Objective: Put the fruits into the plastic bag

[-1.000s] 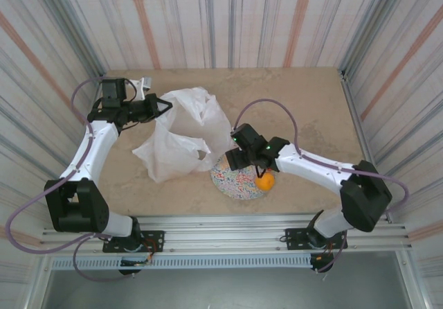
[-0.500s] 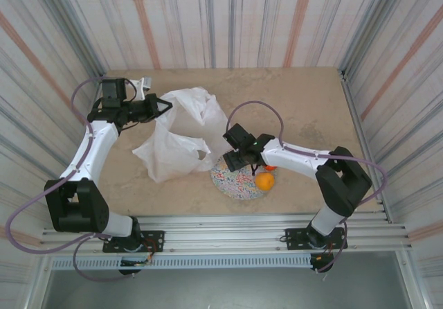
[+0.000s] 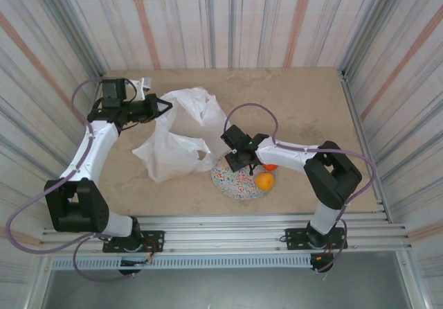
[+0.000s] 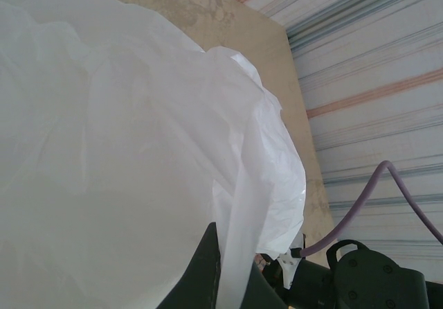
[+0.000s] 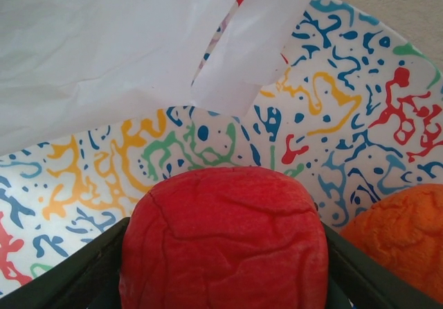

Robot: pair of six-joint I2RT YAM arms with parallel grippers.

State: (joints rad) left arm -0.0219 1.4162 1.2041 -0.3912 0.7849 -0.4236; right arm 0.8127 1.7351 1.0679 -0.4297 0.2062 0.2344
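Right claw (image 5: 225,271): jaws bracket red fruit (image 5: 221,226), and fingers appear to touch both flanks at mid-height. Judgement: fruit light, skin wrinkled, likely soft. Take at widest girth with moderate squeeze; slip risk low. Fruit on plate (image 5: 360,115), orange fruit (image 5: 401,233) just beside, bag (image 5: 104,46) edge overlapping plate beyond. Left claw (image 3: 166,106): closed, pinching bag edge.

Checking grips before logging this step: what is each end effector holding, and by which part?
The left end effector pinches the plastic bag by a strip of its edge. The right end effector is closing on the red fruit from its two sides.
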